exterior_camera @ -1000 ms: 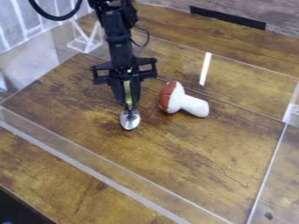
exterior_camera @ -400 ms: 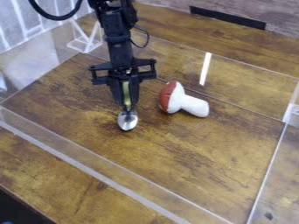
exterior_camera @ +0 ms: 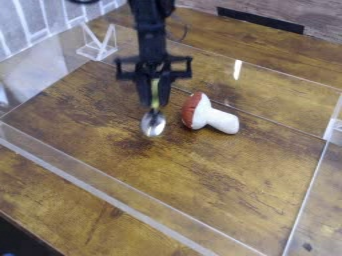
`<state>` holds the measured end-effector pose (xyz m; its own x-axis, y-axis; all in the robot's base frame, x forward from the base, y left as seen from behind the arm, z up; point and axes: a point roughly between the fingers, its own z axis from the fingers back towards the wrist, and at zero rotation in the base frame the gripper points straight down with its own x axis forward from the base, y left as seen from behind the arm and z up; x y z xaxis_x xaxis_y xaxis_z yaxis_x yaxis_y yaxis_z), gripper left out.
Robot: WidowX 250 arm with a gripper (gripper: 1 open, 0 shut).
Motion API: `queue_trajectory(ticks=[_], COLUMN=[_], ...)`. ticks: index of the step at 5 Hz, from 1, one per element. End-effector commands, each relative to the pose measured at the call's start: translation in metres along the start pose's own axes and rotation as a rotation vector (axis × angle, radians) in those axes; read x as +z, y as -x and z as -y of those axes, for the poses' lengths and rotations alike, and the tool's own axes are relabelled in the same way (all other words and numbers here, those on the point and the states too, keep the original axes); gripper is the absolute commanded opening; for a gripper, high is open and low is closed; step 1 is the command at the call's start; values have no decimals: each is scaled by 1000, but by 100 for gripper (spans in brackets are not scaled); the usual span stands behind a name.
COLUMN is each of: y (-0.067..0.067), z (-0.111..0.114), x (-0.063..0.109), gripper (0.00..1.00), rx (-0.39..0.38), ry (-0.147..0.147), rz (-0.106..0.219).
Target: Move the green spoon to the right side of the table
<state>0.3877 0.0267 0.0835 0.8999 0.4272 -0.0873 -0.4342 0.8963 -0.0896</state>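
You are looking down at an angle on a dark brown wooden bench [exterior_camera: 227, 190] made of planks with visible grain. Clear acrylic walls [exterior_camera: 80, 180] edge the working area, and one runs along the near side from the left toward the bottom middle.

The black robot arm [exterior_camera: 154, 30] comes down from the top of the view, a little left of centre, and points straight down at the bench. At its lower end sits the hand [exterior_camera: 155, 92], with a dark crossbar spreading out to either side above its fingers. The fingers are closed narrowly on the handle of the green spoon [exterior_camera: 155, 112], holding it upright.

The spoon hangs below the hand with its yellow-green handle at the top and its shiny silver bowl at the bottom. The bowl sits just above, or right at, the wood; you cannot tell from this view whether it touches. The spoon is near the middle of the bench, slightly left of centre.

Just to the right of the spoon, a toy mushroom [exterior_camera: 210, 114] lies on its side, apart from the spoon. Its red-brown cap faces the spoon and its white stem points right.
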Motion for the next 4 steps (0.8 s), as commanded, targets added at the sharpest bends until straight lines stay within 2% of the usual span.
queue_trajectory(ticks=[1, 2, 4], y=[10, 25, 50], z=[33, 62, 102], x=[73, 90, 95], gripper=[0, 0, 0], rx=[-116, -175, -235], ry=[44, 62, 91], rz=[132, 148, 154])
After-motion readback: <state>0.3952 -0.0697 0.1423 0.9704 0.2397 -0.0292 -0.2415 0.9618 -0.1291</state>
